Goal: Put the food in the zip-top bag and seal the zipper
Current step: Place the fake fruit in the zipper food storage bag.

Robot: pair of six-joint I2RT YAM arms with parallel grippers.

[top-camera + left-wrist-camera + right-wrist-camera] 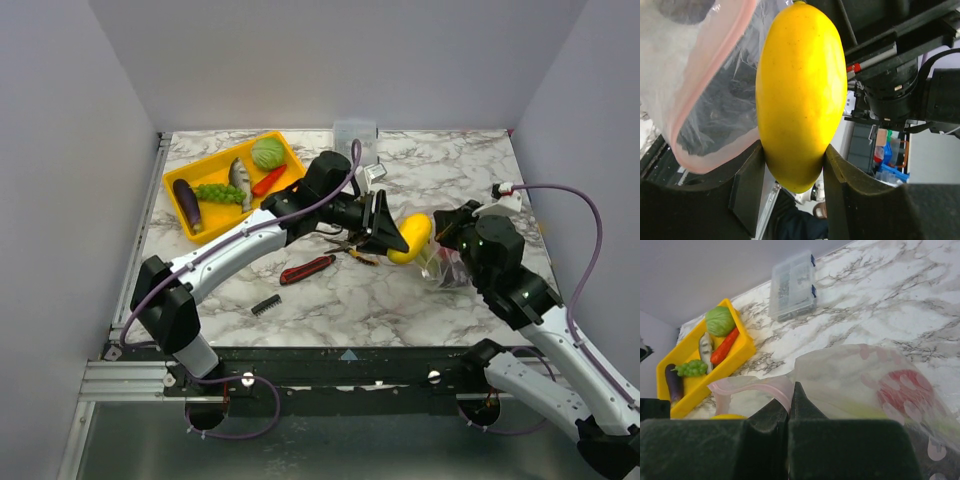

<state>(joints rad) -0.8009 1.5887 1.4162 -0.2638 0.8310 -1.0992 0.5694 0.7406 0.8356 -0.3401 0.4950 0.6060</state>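
Observation:
My left gripper (392,234) is shut on the yellow fruit (411,238), holding it off the table right at the mouth of the zip-top bag (446,266). In the left wrist view the yellow fruit (801,95) fills the middle, with the bag (705,80) and its pinkish zipper (715,75) just beside it. My right gripper (452,238) is shut on the bag's zipper (760,388), holding the mouth up. A red tomato (902,390) and a pale green piece lie inside the bag (860,375). Eggplant (187,204), grapes (219,193), fish (240,182) and cabbage (267,153) lie in the yellow tray (210,222).
A small clear rigid box (354,136) stands at the back, also in the right wrist view (792,286). A red-handled knife (306,269), yellow-handled pliers (355,252) under the left arm and a small black comb-like part (265,305) lie on the marble table. An orange-red piece (268,180) lies in the tray.

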